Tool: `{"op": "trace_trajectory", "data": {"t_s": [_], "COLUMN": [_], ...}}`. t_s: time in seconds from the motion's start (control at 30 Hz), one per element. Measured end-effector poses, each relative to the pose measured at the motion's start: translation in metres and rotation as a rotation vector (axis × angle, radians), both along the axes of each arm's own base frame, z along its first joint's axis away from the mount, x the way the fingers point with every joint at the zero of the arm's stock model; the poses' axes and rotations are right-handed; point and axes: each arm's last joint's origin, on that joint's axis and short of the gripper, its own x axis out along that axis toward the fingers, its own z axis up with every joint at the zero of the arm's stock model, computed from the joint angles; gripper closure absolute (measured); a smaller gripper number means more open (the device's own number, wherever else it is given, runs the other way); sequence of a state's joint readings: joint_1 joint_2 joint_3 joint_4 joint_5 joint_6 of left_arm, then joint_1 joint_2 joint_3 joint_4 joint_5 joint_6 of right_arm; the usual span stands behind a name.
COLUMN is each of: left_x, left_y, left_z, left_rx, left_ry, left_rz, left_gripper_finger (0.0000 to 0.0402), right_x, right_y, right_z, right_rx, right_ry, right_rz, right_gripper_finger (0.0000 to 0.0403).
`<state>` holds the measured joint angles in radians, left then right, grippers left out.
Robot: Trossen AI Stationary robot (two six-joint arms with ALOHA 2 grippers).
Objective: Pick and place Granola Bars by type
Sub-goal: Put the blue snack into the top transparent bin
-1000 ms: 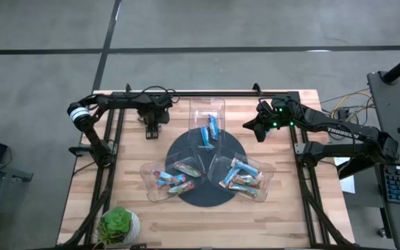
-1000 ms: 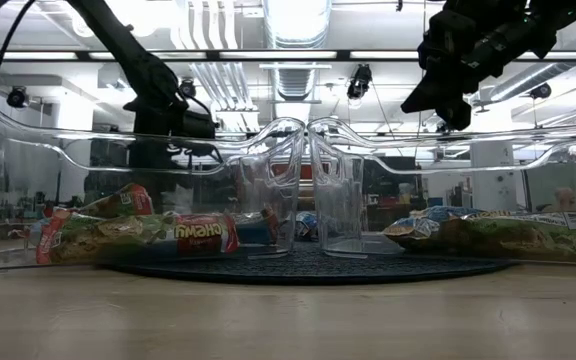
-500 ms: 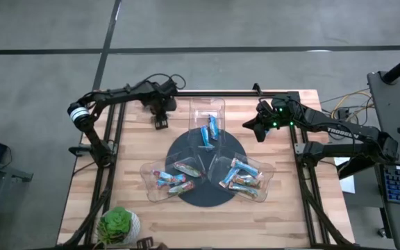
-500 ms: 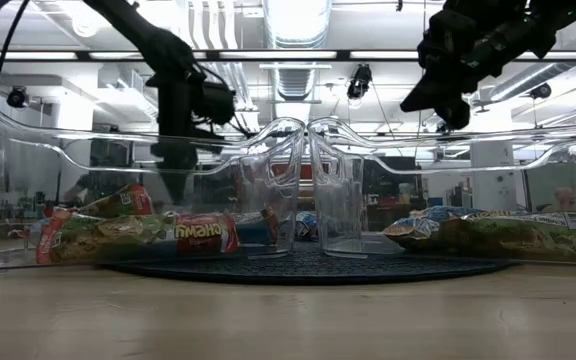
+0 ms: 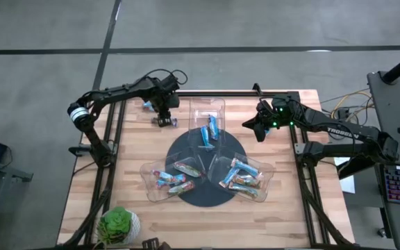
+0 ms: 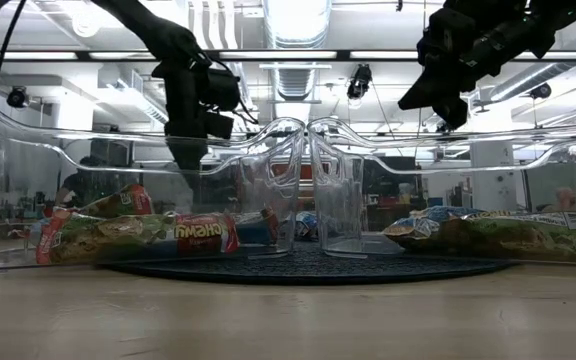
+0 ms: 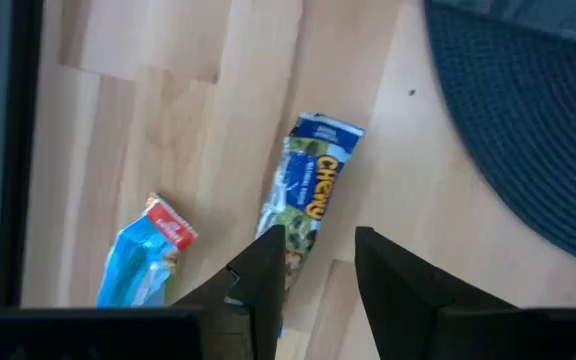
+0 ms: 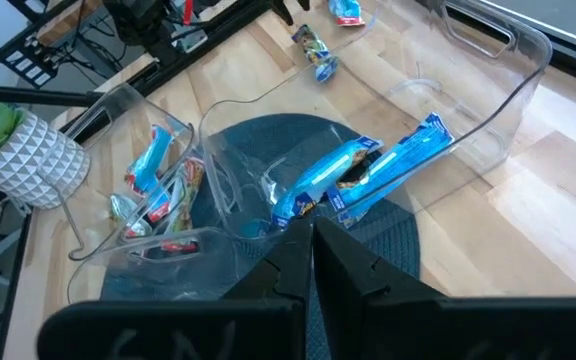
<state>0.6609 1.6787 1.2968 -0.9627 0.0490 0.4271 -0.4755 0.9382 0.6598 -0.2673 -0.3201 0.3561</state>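
Directly ahead of your left gripper (image 7: pixel 313 262) a loose granola bar (image 7: pixel 308 190) lies on the table (image 7: pixel 138 110), long axis roughly in line with the part-open fingers, apparently empty. Your right gripper (image 5: pixel 254 128), shut, waits beside the far tray (image 5: pixel 221 105), farther off.

- The left gripper (image 5: pixel 164 119) now sits farther toward the table's back edge and closer to the clear trays than a second ago.
- Its jaws stand slightly narrower.
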Motion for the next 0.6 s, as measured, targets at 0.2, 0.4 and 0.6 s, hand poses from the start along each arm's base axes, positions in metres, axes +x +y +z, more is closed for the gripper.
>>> {"op": "trace_trajectory", "data": {"t_s": [0.2, 0.4, 0.6], "left_x": [0.0024, 0.0029, 0.0033], "left_y": [-0.0032, -0.0019, -0.0002], "left_z": [-0.0001, -0.0001, -0.0025], "left_rx": [-0.01, 0.02, 0.077], "left_ry": [-0.011, -0.004, 0.027], "left_rz": [-0.054, -0.06, -0.113], "left_gripper_finger": [0.0294, 0.0245, 0.0176], "right_x": [0.0, 0.0, 0.0001], "right_y": [0.0, 0.0001, 0.0], "right_z": [0.0, 0.0, 0.0002], "right_rx": [0.004, 0.008, 0.009], "right_ry": [0.0, -0.001, -0.004], "right_rz": [-0.001, -0.002, -0.003], "right_gripper_finger": [0.0394, 0.0394, 0.0394]}}
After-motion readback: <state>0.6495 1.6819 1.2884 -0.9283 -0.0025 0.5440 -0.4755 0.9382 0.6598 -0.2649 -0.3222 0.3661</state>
